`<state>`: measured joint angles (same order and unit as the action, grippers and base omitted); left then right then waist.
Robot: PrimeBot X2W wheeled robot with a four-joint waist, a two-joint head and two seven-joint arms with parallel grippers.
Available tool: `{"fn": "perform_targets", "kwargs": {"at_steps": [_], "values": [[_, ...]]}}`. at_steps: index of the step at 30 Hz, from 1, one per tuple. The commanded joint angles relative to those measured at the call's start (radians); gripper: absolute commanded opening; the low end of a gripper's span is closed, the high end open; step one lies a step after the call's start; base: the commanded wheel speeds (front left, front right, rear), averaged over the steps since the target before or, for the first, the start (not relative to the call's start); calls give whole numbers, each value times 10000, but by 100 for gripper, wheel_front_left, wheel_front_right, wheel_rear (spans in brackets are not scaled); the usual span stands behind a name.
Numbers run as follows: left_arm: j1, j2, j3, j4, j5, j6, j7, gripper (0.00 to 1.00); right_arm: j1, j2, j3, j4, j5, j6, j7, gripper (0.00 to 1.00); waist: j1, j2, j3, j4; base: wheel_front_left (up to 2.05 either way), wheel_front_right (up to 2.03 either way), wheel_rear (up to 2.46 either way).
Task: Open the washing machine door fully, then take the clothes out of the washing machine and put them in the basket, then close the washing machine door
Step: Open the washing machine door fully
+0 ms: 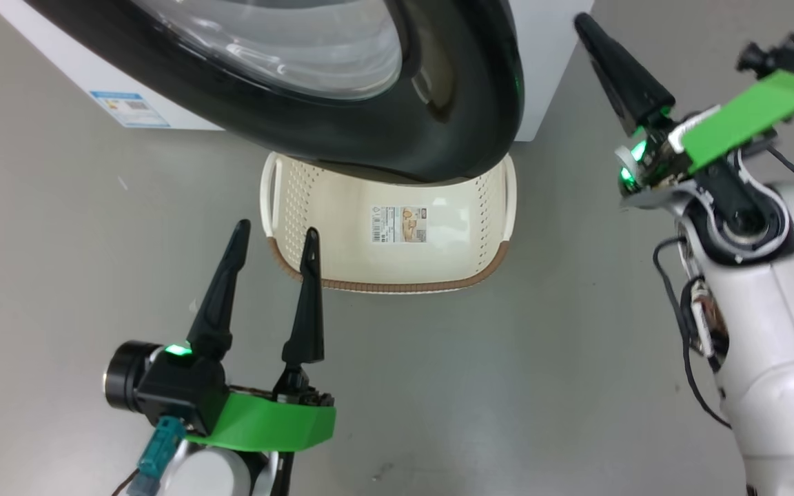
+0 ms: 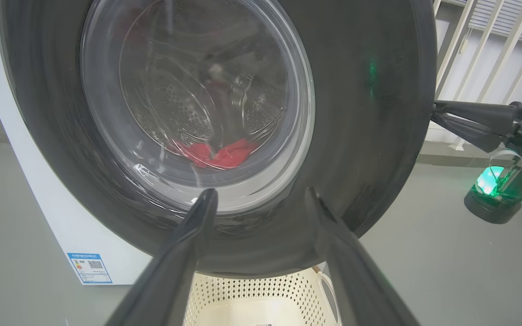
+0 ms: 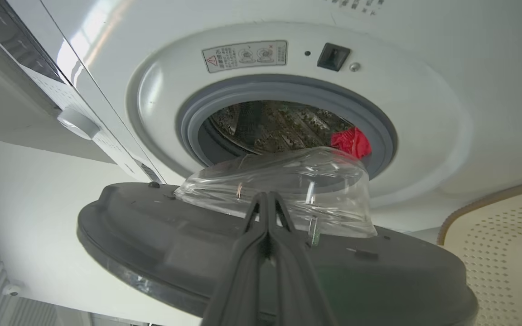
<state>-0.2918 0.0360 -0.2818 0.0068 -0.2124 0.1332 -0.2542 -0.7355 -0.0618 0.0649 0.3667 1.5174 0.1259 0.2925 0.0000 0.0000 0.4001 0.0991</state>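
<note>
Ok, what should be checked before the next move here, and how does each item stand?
1. Door fully open: not ok, it is only partly open.
2. Clothes visible in the drum: ok.
3. Basket empty, below the door: ok.
4. Left gripper open, holding nothing: ok.
5. Right gripper shut at the door's edge, in contact: not ok, it is not touching the door.

Laundry area: washing machine (image 3: 447,90), basket (image 1: 293,200)

The left claw (image 1: 277,229) was held low, spread wide apart; the right claw (image 1: 583,24) was held forward, pinched tightly together.
</note>
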Motion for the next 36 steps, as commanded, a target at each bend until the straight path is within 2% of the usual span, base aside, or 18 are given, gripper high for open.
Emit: {"fn": "perform_targets", "kwargs": {"at_steps": [1, 8, 12, 23, 36], "values": [[-77, 143, 219, -262, -56, 66, -76, 100, -436, 116, 153, 30, 485, 48, 481, 0, 0, 0, 74, 98, 0, 0, 0], [-171, 143, 192, -250, -95, 80, -76, 100, -1702, -206, 492, 1317, 1891, 48, 2438, 0, 0, 0, 167, 273, 0, 0, 0], [-156, 143, 203, -208, -179, 59, -76, 100, -2030, -371, 815, 1724, 2168, 48, 2838, 0, 0, 0, 187, 313, 0, 0, 0], [-303, 143, 178, -86, -232, 24, -76, 100, -2472, -612, 1636, 2243, 2658, 48, 3089, 0, 0, 0, 354, 310, 0, 0, 0], [-255, 143, 228, 16, -426, -110, -76, 100, -1840, -852, 2409, 1878, 3525, 48, 2851, 0, 0, 0, 44, 433, 0, 0, 0]]}}
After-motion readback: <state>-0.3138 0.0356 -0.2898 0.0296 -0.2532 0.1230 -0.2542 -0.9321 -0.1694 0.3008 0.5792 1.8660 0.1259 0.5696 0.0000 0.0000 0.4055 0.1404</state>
